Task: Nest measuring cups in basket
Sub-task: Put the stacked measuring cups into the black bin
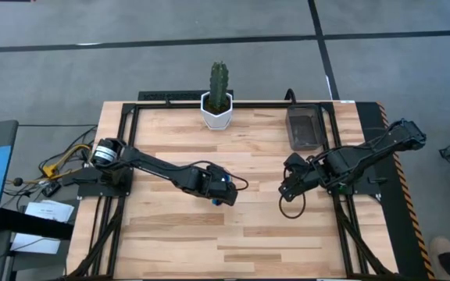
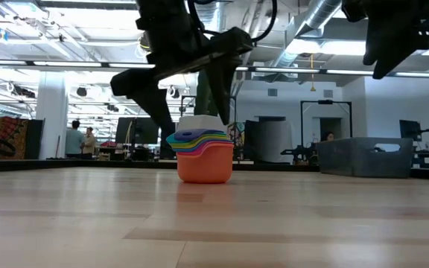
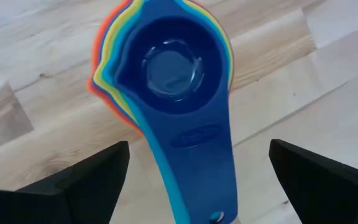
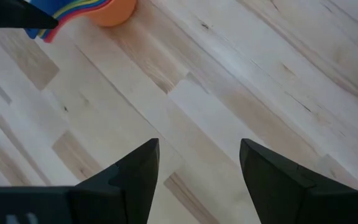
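Note:
The measuring cups [image 2: 203,156] stand nested in one stack on the table, orange outermost and dark blue innermost [image 3: 166,68], their handles lying one on another [image 3: 197,155]. My left gripper [image 3: 197,180] hovers open just above the stack [image 1: 225,193], one finger on either side of the handles, touching nothing. My right gripper [image 4: 197,168] is open over bare wood, right of the stack [image 1: 287,187]. In its wrist view the stack [image 4: 98,9] shows farther off. The dark grey basket [image 1: 305,127] sits by the table's far right edge [image 2: 363,156].
A white hexagonal pot with a cactus [image 1: 217,109] stands at the middle of the far edge. Black frame rails [image 1: 123,156] run along the table's sides. Bare wood lies between the stack and the basket and across the near half of the table.

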Motion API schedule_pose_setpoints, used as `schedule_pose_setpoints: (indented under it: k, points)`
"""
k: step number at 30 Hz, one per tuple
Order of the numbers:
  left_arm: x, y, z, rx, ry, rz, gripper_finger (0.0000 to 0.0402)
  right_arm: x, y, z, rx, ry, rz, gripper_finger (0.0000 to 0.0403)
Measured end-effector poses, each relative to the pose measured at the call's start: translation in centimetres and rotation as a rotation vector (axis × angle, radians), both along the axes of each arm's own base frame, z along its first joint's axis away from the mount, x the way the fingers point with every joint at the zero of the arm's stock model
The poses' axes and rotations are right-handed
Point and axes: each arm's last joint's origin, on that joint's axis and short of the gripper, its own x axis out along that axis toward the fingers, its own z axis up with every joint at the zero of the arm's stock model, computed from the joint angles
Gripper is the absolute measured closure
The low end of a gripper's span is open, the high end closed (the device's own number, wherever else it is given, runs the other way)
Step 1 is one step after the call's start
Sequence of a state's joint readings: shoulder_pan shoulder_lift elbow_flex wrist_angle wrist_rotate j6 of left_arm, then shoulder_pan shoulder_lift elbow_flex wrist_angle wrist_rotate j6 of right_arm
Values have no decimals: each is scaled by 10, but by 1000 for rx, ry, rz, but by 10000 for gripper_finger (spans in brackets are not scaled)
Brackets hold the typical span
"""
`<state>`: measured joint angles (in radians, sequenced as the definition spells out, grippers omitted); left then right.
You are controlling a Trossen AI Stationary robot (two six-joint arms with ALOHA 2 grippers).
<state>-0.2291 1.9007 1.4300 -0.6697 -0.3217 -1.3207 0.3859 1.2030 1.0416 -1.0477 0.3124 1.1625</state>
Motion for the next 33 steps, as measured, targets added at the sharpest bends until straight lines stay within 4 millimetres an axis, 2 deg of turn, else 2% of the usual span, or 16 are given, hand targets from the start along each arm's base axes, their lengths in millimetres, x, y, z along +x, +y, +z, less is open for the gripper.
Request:
schedule_pose_setpoints:
  k: [4,8,17,24,33]
  points:
    - [0,0,-2,-4,-1,16,26,0,0,0,1,1,1,157]
    - [1,-1,-17,-16,41,29,26,0,0,0,1,2,0,157]
    - [9,-3,-29,-36,31,23,34,-1,0,0,3,8,-13,157]
    - [12,-2,-39,-48,59,8,102,-1,0,0,2,12,-14,157]
    - [13,3,-39,-44,65,-4,192,-1,-1,0,2,11,-14,157]
